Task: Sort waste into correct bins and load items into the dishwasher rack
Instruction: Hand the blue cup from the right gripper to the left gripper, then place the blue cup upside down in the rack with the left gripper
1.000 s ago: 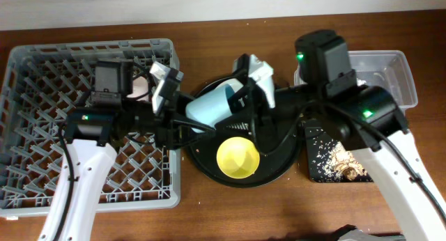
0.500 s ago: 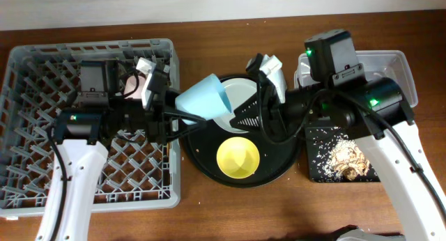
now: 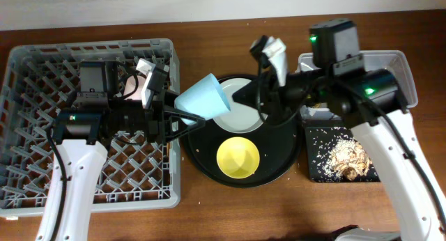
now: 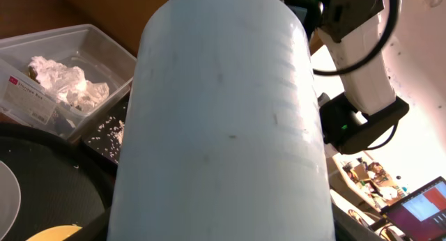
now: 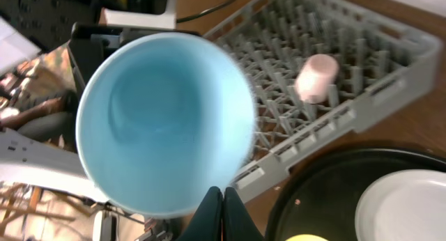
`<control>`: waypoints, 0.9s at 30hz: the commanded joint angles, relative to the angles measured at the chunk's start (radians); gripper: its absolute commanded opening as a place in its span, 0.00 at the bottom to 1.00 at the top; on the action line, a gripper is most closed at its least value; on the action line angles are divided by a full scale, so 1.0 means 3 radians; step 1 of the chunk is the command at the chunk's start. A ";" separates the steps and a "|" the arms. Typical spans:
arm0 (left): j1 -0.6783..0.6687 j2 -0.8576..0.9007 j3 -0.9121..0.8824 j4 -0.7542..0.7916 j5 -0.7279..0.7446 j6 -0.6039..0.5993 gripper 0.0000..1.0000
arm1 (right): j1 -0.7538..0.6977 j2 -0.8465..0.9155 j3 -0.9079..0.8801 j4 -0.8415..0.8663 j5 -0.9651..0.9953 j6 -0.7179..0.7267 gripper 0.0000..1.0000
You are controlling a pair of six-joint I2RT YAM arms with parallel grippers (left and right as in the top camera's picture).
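My left gripper (image 3: 187,114) is shut on the light blue cup (image 3: 203,96) and holds it on its side above the gap between the dishwasher rack (image 3: 42,60) and the round tray. The cup fills the left wrist view (image 4: 223,115) and faces the right wrist camera (image 5: 164,122). My right gripper (image 3: 241,96) is shut and empty just right of the cup's mouth (image 5: 223,213). The pink cup (image 3: 134,88) lies in the rack (image 5: 317,77). The yellow bowl (image 3: 237,157) and grey-white plate (image 3: 240,112) sit on the round tray. No chopsticks show.
The round black tray (image 3: 282,164) sits mid-table. The clear tub (image 3: 394,67) at the back right holds the white napkin (image 4: 66,77). The shallow black tray (image 3: 320,168) in front of it holds beige scraps (image 3: 345,154).
My left gripper has carried the blue cup left, off the round tray toward the rack. My right arm has drawn back to the right, uncovering the plate.
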 commanded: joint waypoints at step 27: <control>0.0200 -0.0066 0.0018 -0.0058 -0.0079 -0.0131 0.22 | -0.0234 0.0008 0.0045 -0.0090 -0.0365 0.0079 0.04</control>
